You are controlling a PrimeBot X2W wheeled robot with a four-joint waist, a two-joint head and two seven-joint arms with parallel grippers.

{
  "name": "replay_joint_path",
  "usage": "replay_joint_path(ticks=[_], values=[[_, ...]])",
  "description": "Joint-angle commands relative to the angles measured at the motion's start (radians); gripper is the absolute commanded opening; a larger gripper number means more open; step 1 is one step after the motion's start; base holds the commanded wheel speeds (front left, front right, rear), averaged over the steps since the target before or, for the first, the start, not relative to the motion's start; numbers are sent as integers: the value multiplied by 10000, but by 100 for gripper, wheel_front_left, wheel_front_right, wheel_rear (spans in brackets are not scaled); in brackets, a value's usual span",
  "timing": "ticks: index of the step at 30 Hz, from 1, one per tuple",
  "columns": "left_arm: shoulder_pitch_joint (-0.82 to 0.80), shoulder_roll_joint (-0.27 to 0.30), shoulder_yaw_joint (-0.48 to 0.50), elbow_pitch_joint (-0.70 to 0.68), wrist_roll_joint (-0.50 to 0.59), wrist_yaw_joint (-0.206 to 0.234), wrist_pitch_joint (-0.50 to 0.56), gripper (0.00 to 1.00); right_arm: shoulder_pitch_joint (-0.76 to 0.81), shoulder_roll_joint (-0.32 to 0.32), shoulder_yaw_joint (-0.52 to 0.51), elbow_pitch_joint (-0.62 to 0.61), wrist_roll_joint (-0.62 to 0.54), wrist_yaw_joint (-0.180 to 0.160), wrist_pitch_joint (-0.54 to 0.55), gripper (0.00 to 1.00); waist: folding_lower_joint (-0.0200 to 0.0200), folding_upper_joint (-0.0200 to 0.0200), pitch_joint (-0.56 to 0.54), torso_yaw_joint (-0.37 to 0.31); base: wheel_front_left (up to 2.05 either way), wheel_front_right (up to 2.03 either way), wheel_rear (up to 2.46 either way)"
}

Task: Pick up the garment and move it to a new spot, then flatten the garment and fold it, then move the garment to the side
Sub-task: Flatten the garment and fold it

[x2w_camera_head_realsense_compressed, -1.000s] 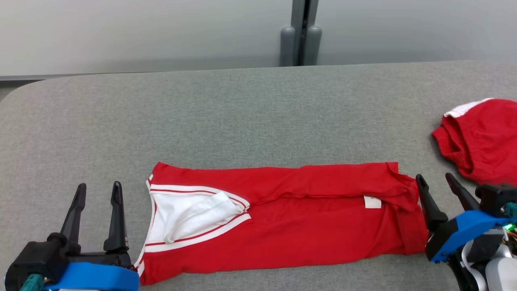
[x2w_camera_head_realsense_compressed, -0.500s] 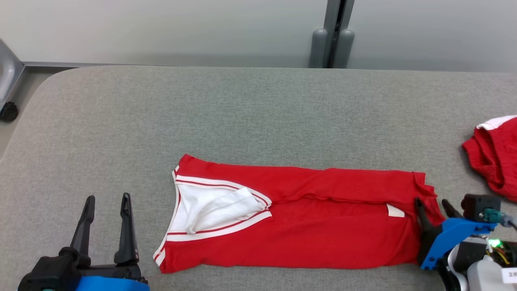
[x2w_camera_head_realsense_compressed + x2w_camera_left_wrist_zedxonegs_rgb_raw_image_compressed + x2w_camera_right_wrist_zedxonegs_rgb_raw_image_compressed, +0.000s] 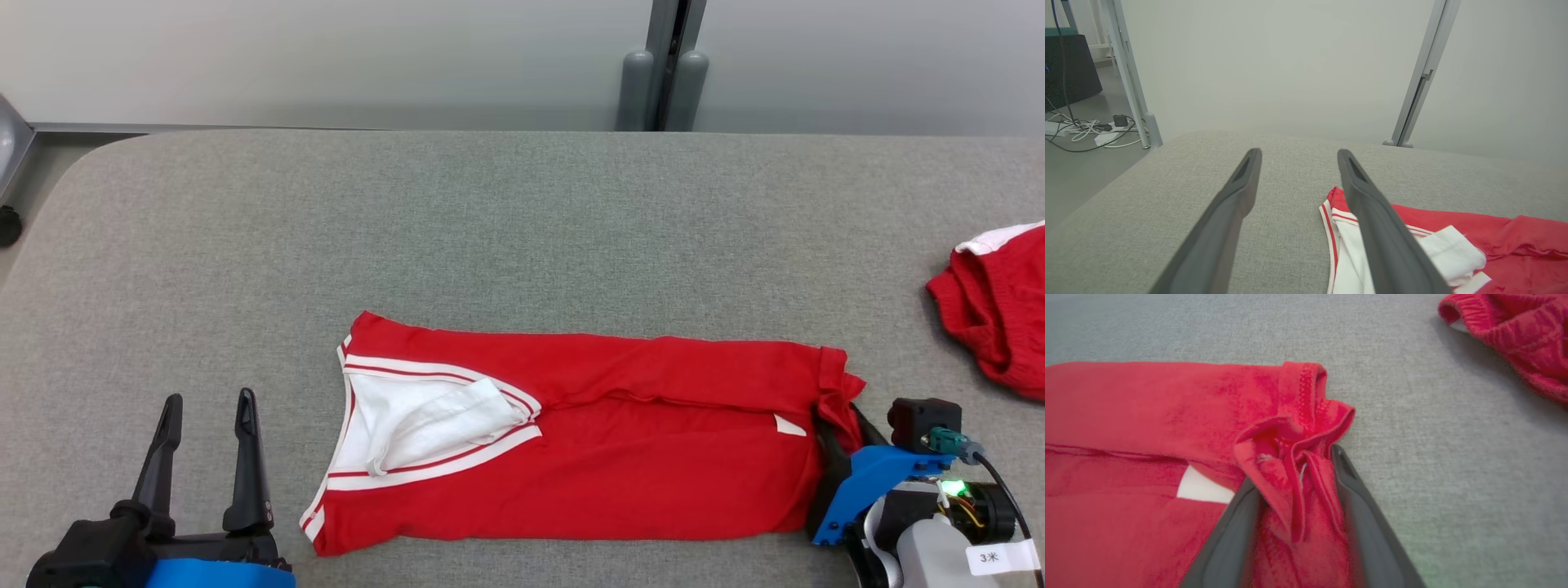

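Just a white label [image 3: 788, 424] on the red garment [image 3: 620, 465]

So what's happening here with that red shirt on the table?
A two-armed robot is folding a red shirt on a grey table. The shirt lies flat as a long strip, sides folded in. The right gripper pinches a bunched bit of cloth at the shirt's hem end, while the left gripper hangs open near the collar end, touching nothing. Another red garment lies further right.
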State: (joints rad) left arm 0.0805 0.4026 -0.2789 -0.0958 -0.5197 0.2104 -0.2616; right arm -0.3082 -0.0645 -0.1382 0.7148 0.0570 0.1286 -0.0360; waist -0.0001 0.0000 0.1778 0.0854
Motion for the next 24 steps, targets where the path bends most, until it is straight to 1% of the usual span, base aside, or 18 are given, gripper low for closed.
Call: replay_joint_path(ticks=[1, 7, 12, 13, 16, 19, 22, 24], values=[[-30, -14, 48, -28, 85, -22, -44, 100, 43, 224, 152, 559, -9, 33, -67, 0, 1, 0, 20, -100, 0, 0, 0], [-74, -40, 91, -85, 190, -40, -44, 100, -422, -29, -857, 375, -384, 8, -834, 0, 1, 0, 43, -419, 0, 0, 0], [-49, -69, 92, -81, 212, -64, -44, 100, -295, -293, -1513, -206, -463, 14, -828, 0, 1, 0, 49, -737, 0, 0, 0], [-49, -69, 92, -81, 212, -64, -44, 100, -295, -293, -1513, -206, -463, 14, -828, 0, 1, 0, 49, -737, 0, 0, 0], [-67, -55, 65, -55, 237, -71, -45, 100, -163, -477, -1699, -719, -398, 14, -644, 0, 1, 0, 63, -932, 0, 0, 0], [-155, -76, 10, -34, 254, -89, -45, 100, -46, -571, -1678, -1327, -298, 14, -378, 0, 1, 0, 70, -1075, 0, 0, 0], [-223, -92, -45, 23, 271, -119, -45, 100, 101, -475, -1377, -2064, -55, 17, -46, 0, 1, 0, 47, -1141, 0, 0, 0], [-261, -107, -73, 60, 274, -133, -45, 100, 232, -351, -1003, -2599, 310, 22, 240, 0, 1, 0, 12, -1144, 0, 0, 0]])
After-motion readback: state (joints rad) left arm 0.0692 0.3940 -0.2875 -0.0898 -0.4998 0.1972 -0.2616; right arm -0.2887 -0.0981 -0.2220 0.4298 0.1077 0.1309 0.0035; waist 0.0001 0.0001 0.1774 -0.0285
